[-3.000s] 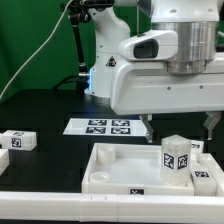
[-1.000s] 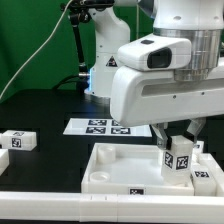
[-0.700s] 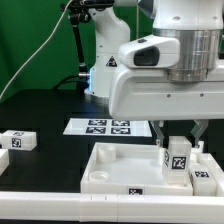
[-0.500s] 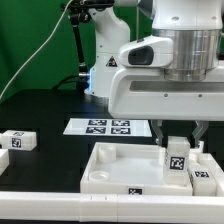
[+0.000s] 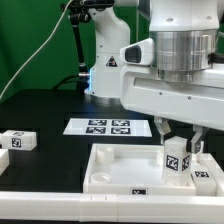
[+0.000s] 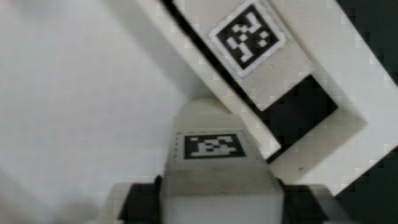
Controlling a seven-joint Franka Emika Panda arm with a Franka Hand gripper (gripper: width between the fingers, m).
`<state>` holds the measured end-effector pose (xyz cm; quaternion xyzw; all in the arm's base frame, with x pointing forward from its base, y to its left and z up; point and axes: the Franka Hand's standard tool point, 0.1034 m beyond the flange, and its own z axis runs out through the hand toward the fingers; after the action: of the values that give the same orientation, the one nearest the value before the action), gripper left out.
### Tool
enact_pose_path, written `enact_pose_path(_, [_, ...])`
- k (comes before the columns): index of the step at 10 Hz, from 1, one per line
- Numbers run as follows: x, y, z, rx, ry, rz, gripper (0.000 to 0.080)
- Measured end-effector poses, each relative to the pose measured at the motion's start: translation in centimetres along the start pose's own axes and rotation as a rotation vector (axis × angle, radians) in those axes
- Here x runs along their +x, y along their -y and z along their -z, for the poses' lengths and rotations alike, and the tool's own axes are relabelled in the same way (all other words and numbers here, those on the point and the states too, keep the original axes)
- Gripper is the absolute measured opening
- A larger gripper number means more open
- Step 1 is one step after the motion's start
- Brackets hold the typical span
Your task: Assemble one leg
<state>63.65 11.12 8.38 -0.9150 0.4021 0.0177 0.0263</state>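
Note:
The leg (image 5: 177,158), a small white post with a black-and-white tag, stands upright in the corner of the large white panel (image 5: 110,160) nearest the exterior view's right. My gripper (image 5: 179,145) reaches down over it, one finger on each side of the post, shut on it. In the wrist view the leg (image 6: 217,150) fills the gap between the two dark fingers (image 6: 146,200), which press against its sides, with my gripper (image 6: 217,205) centred on it. The panel's flat floor (image 6: 71,100) lies beside it.
A second tagged white leg (image 5: 18,141) lies on the black table at the exterior view's left. Another tagged white piece (image 5: 205,179) sits just right of the held leg. The marker board (image 5: 100,126) lies behind the panel. A white rail (image 5: 60,205) runs along the front.
The gripper came down over the standing leg and its fingers closed in on both sides. In the last half second the wrist has turned about the leg.

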Motion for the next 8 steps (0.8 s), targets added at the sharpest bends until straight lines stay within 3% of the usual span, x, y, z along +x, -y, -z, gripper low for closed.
enact_pose_path(1, [0.00,0.03,-0.01,0.001,-0.001,-0.009,0.0282])
enact_pose_path(2, [-0.01,0.02,-0.04,0.001,-0.001,-0.014,0.0400])
enact_pose_path(3, [0.09,-0.08,-0.06,-0.002,-0.002,0.033,0.0400])
enact_pose_path(5, [0.26,-0.21,-0.08,-0.003,-0.003,0.118,0.0625])
enact_pose_path(8, [0.71,-0.36,-0.17,-0.003,-0.014,0.472,0.0642])
